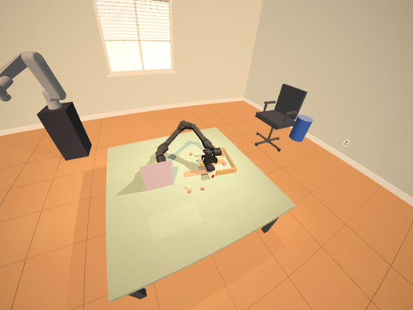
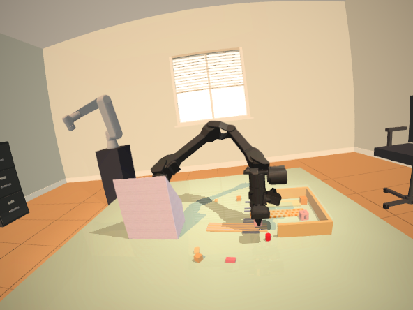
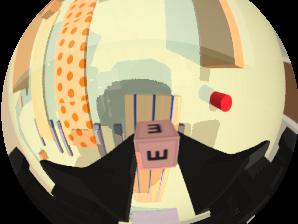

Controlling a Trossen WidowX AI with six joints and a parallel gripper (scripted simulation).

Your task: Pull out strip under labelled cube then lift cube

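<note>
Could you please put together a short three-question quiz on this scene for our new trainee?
1. True or false: the end effector is shut on the pink labelled cube.
2. Which pattern has the strip lying inside the wooden tray? A) orange dots B) green checks C) black zigzags
3. Fill in: the small red cylinder stands on the ____, outside the tray.

Key: 1 true; 2 A; 3 table.
</note>
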